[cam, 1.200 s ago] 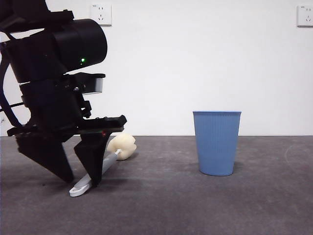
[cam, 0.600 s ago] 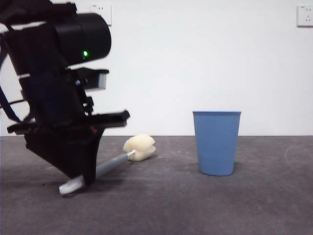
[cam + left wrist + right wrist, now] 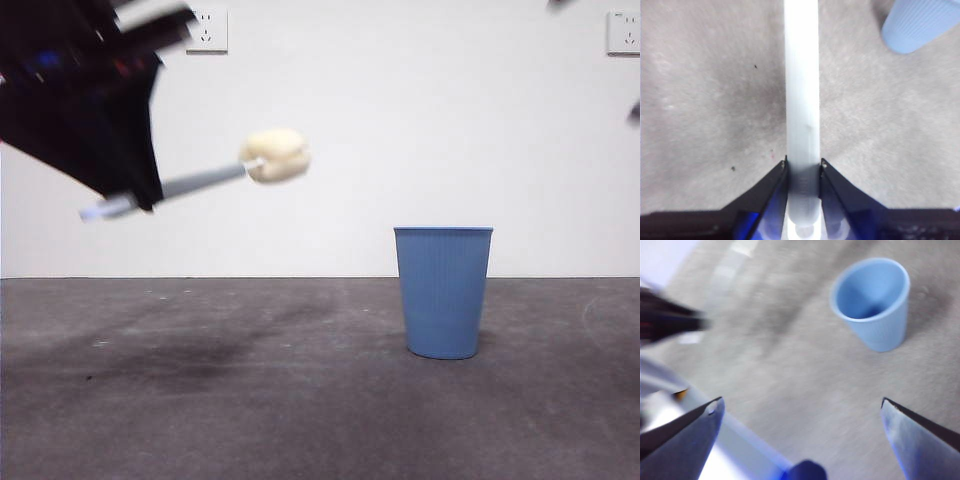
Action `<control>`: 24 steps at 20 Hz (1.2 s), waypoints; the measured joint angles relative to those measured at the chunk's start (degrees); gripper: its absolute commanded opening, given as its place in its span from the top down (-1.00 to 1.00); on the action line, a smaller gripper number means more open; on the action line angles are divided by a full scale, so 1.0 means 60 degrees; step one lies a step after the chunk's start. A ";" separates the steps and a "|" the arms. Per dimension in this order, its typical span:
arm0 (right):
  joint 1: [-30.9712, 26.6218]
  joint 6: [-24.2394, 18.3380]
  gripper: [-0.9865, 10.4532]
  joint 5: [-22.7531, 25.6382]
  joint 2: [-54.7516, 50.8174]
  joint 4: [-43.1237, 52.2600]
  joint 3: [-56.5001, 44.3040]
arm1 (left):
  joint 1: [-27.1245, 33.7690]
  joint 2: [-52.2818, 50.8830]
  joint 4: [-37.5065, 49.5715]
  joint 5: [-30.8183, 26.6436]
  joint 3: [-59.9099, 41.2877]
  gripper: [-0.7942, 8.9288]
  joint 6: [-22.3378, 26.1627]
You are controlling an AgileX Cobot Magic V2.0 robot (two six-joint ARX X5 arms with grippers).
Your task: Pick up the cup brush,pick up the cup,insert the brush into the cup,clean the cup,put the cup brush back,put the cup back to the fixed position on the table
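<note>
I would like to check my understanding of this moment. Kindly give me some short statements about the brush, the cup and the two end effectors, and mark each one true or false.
1. The left end effector is shut on the cup brush handle. True.
2. The cup brush lies on the table. False: it is held in the air, its sponge head higher than the cup's rim.
3. The cup stands upright on the table. True.
4. The right end effector grips the cup. False: it is open and apart from the cup.
5. The sponge head is inside the cup. False: it is outside, off to one side.
</note>
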 measured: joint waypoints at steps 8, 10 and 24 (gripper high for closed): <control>0.2255 0.1100 -0.21 0.3730 0.1053 0.4787 -0.2707 | 0.0000 -0.0834 -0.0477 0.0000 0.0000 0.85 0.0182; 0.2572 0.1133 -0.21 0.4299 0.1654 0.5832 -0.3002 | 0.0000 -0.0834 -0.0495 0.0000 0.0000 0.85 0.0200; 0.2521 0.0364 -0.22 0.4805 0.6255 1.1734 -0.3071 | -0.0004 -0.0834 -0.1053 0.0000 0.0000 0.85 0.0237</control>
